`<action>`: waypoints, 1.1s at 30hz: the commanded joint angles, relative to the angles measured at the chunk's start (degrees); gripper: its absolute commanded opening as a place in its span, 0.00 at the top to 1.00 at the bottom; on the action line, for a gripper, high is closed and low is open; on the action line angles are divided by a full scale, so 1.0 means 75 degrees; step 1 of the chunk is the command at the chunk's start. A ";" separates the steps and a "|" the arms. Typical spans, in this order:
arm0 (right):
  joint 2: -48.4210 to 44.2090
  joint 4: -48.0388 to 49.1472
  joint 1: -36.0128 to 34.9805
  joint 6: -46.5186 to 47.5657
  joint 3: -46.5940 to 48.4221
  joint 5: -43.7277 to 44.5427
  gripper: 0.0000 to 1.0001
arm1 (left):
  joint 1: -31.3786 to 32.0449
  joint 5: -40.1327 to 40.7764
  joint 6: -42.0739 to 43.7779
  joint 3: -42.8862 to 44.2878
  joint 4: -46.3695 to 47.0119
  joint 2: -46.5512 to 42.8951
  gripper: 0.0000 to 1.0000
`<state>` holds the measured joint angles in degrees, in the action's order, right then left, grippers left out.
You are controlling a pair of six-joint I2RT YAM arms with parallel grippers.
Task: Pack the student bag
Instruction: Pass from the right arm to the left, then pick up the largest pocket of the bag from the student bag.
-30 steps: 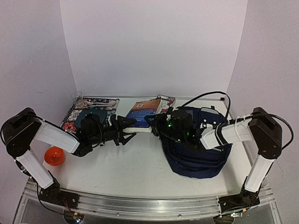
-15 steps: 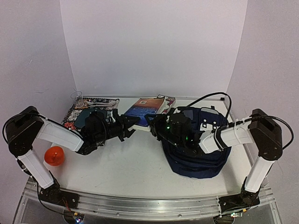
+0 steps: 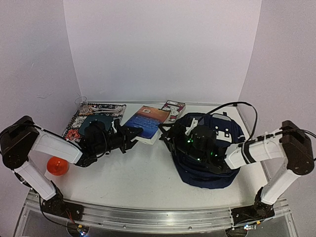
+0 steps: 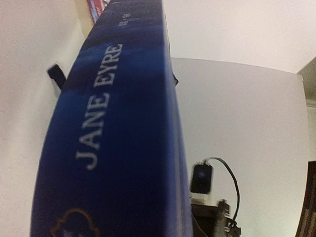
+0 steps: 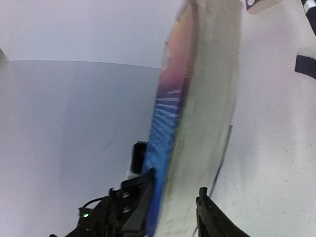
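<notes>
Both claws are at the blue book now, one at each end.

The left claw (image 3: 132,133) has slid in and narrowed its fingers. The blue book (image 3: 147,120) now sits right at its tip and has shifted a little toward it above the desk (image 3: 143,173). Its fingers are hidden, so I cannot tell if it is pinching yet. The right claw (image 3: 165,132) has a finger on each side of the book's other edge, but that view is blurry and I cannot tell if it has let go. The student bag (image 3: 207,175) lies under the right arm, behind the right claw. I think the book is being passed along for packing. On the near side of both claws the desk is open, with good room to swing. Past them, a small book (image 3: 173,107) and the back wall sit close.
</notes>
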<state>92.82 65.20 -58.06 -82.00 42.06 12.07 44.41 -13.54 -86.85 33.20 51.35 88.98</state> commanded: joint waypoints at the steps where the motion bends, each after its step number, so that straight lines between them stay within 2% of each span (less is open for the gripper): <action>1: -0.1414 0.0142 0.0116 0.0320 -0.0380 -0.0257 0.39 | -0.0541 0.0213 0.0428 -0.0158 0.0525 -0.0464 1.00; 7: -0.2484 -0.3288 0.0434 0.1617 -0.0092 -0.1289 0.30 | -0.1044 -0.0534 0.0735 -0.0216 0.0514 -0.0436 1.00; 11: -0.3087 -0.6459 0.0502 0.3096 0.0748 -0.1073 0.27 | -0.1448 -0.1221 0.0842 -0.0254 0.0488 -0.0451 1.00; 13: -0.3180 -0.8173 0.0547 0.3932 0.1207 -0.0826 0.26 | -0.1578 -0.1549 0.0943 -0.0237 0.0469 -0.0470 1.00; 19: -0.2694 -1.1516 0.0678 0.5924 0.2394 -0.0825 0.26 | -0.1766 -0.2463 0.1226 0.0056 0.0359 -0.0386 1.00; 25: -0.2205 -1.3260 0.0681 0.6828 0.2755 -0.1251 0.26 | -0.1873 -0.2928 0.1528 0.0147 0.0045 -0.0403 1.00; 33: -0.1278 -1.4226 0.0681 0.7399 0.3077 -0.1238 0.26 | -0.2001 -0.3170 0.2373 0.0382 -0.1164 -0.0574 1.00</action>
<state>79.48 -33.03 -53.04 -30.59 62.25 2.33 30.09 -34.35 -75.53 30.56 37.76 88.68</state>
